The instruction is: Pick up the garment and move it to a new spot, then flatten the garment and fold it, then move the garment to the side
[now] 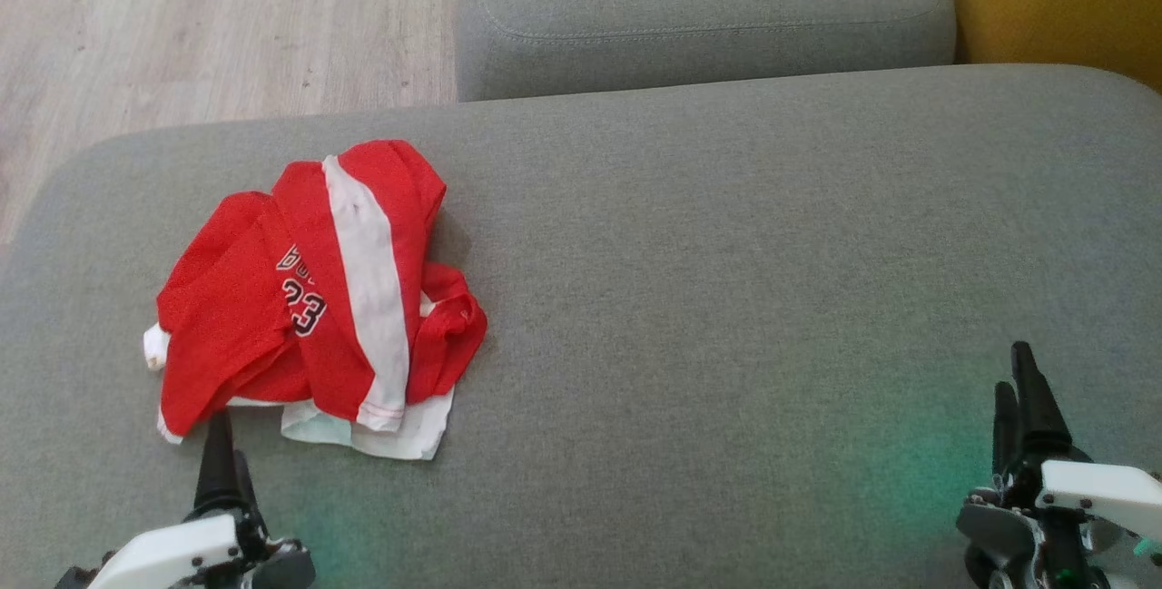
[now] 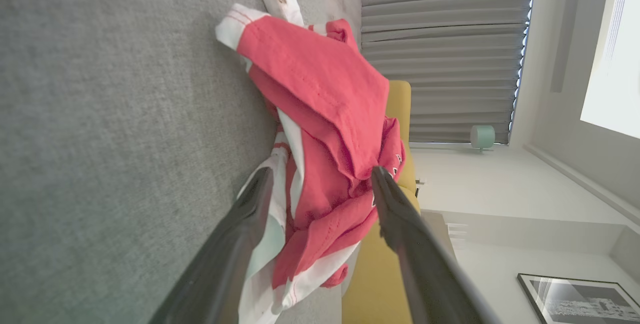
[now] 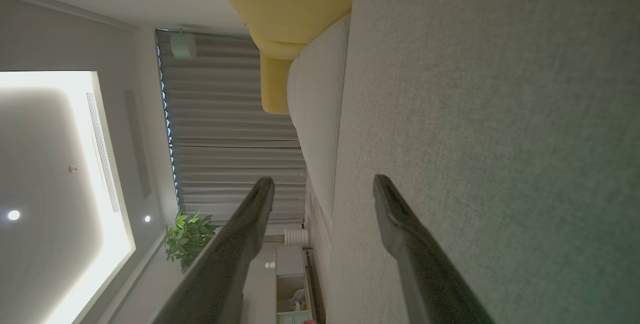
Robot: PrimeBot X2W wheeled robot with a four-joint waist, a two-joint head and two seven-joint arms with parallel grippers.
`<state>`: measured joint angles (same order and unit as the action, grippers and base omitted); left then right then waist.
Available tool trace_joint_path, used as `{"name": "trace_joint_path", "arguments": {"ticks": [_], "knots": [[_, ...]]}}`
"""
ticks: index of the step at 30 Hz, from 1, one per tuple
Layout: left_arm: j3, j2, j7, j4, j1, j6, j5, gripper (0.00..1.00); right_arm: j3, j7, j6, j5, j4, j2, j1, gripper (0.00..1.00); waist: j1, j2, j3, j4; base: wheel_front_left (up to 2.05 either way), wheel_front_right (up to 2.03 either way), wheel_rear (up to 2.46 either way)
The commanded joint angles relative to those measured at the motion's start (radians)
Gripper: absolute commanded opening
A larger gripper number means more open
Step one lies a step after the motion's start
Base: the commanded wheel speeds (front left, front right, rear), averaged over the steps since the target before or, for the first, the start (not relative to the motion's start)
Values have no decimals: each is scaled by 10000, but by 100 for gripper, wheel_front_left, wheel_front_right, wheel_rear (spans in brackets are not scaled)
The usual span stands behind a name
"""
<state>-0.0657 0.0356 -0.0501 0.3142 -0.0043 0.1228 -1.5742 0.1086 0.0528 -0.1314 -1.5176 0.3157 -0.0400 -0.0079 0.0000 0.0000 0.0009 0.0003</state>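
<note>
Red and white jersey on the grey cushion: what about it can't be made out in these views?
Head view: the word above the 23 on the red and white crumpled fabric jersey is cut off by a fold.
Head view: sleeves and neckline, buried in the crumple.
Left wrist view: its near edge, behind the left tool's dark fingers; contact cannot be told.

A crumpled red-and-white garment [image 1: 318,299] lies on the grey sofa cushion [image 1: 726,299].
</note>
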Motion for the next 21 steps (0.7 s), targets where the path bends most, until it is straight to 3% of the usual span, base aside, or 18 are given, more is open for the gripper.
{"name": "trace_joint_path", "arguments": {"ticks": [1, 11, 21], "knots": [[-87, 65, 72, -412, -333, 15, 185, 100, -14, -84, 1, 181, -414, -48, -367, 100, 0, 0, -1, 2, 0, 0, 0], [-445, 73, 365, -677, -499, -24, 1218, 100, -45, -379, 2, 1976, -739, -53, -450, 100, 0, 0, 29, 26, 0, 0, 0], [-303, 81, 688, -1658, -624, -483, 2893, 100, -341, -703, 3, 4579, -1419, -59, -533, 100, 0, 0, 107, -30, 0, 0, 0]]}}
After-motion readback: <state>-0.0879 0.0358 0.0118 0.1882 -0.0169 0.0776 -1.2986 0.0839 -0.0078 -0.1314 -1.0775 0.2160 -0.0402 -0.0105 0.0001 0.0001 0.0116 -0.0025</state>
